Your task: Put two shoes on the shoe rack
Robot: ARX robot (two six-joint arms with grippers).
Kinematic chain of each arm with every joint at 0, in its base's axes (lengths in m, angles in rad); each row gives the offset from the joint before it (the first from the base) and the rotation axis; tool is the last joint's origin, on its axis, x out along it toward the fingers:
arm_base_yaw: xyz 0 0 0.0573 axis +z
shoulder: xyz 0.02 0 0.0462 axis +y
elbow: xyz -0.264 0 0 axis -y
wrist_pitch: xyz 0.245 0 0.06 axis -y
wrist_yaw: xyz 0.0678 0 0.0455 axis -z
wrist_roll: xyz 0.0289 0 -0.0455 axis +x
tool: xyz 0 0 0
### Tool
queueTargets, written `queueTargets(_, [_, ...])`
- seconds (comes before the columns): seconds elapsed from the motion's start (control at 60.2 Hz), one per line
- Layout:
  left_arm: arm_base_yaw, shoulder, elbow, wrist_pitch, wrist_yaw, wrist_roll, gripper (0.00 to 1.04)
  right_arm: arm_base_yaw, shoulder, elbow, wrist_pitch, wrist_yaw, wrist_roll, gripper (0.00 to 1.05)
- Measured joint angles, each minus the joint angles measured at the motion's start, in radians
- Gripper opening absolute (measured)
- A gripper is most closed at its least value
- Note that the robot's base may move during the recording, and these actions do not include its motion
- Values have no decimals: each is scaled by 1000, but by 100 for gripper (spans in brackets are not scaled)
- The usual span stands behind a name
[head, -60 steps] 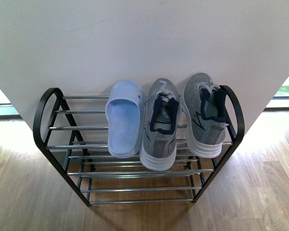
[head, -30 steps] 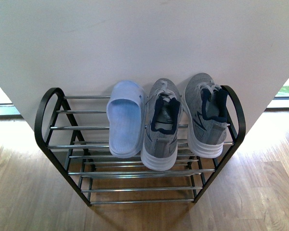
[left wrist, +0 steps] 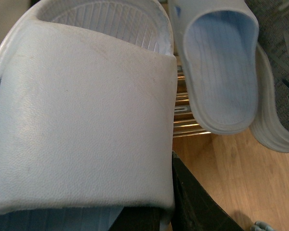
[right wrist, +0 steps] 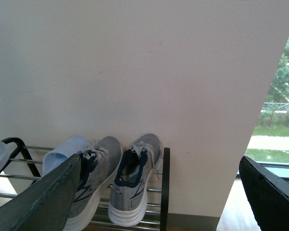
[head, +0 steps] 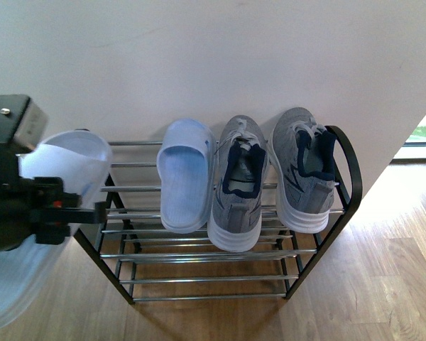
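My left gripper (head: 35, 209) is shut on a pale blue slide (head: 65, 160) and holds it in the air at the left end of the shoe rack (head: 199, 280). In the left wrist view the held slide (left wrist: 82, 115) fills the left part of the picture and hides most of the gripper (left wrist: 151, 214). A second pale blue slide (head: 185, 177) and two grey sneakers (head: 238, 188) (head: 303, 170) lie side by side on the rack's top tier. My right gripper (right wrist: 154, 192) is open and empty, away from the rack, facing the sneakers (right wrist: 135, 178).
A white wall (head: 213, 57) stands right behind the rack. The rack rests on a wooden floor (head: 383, 284). Its top tier left of the placed slide is bare rods (head: 128, 165). A window (right wrist: 279, 120) is at the far right.
My left arm has come into the front view from the left, carrying the pale blue slide to the rack's left end. The shoes on the rack have not moved.
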Motion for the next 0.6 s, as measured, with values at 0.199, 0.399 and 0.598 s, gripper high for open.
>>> queueTargets(0.199, [-2, 105, 135, -39, 4, 22, 2, 0, 0, 0, 0, 0, 0, 95])
queueTargets(0.399, [17, 171, 347, -140, -44, 14, 2, 0, 0, 0, 0, 0, 0, 95])
queueTargets(0.598, [33, 254, 474, -169, -48, -48, 2, 0, 0, 0, 0, 0, 0, 95])
